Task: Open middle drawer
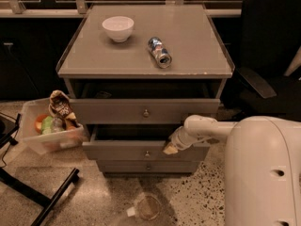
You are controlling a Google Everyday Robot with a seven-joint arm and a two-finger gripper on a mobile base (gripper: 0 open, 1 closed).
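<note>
Below the grey counter's [188, 46] front edge, the grey-brown flat-fronted middle drawer [117, 150] stands partly out. Our white gripper [170, 148] meets its top lip, and we cannot tell whether it is pinching or spread. We judge the drawer rigid and easy-sliding, best pulled there.

The grey cabinet top [188, 41] carries 2 things, well apart: a white bowl [117, 28] at the back left and a can [160, 52] lying on its side near the middle. Lower down, the gripper [170, 148] is at the front of the middle drawer [122, 152].

The claw [170, 148] at the middle drawer [122, 150] hides part of its front right of the knob.
</note>
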